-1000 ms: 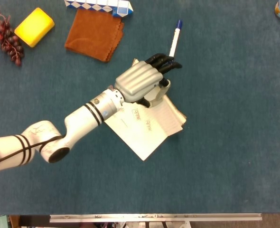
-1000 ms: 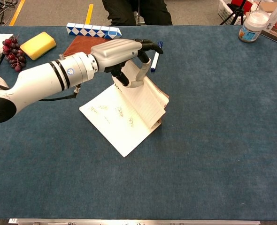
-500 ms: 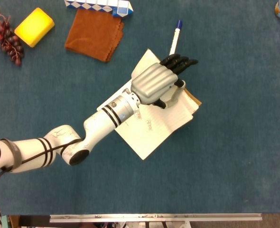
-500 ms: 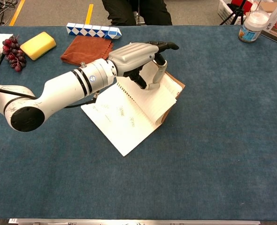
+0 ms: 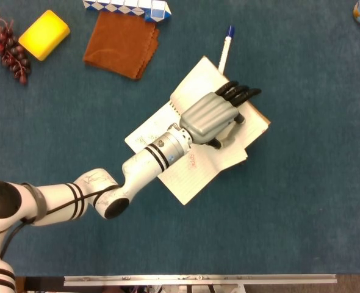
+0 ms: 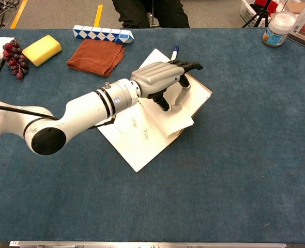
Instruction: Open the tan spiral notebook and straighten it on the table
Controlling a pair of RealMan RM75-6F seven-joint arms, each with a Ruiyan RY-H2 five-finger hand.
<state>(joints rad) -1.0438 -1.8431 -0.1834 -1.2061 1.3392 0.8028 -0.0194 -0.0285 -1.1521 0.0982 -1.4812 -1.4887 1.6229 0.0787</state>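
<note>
The spiral notebook (image 5: 186, 174) (image 6: 137, 139) lies open and askew on the blue table, its white lined pages facing up. Its tan cover (image 5: 260, 122) (image 6: 202, 89) shows as a strip along the right edge. My left hand (image 5: 213, 116) (image 6: 160, 80) rests flat over the right-hand pages, fingers stretched toward the far edge and thumb down on the paper. The lower corner of those pages still curls up a little. My right hand is in neither view.
A blue-capped pen (image 5: 225, 50) (image 6: 174, 51) lies just beyond the notebook's far corner. Further back left are a brown cloth (image 5: 122, 43), a blue-and-white puzzle strip (image 5: 128, 7), a yellow sponge (image 5: 44, 35) and grapes (image 5: 12, 52). A jar (image 6: 277, 28) stands at the back right.
My left hand has swung right and down, carrying the raised pages and cover over. They now lie almost flat on the table, and the notebook is open wide.
</note>
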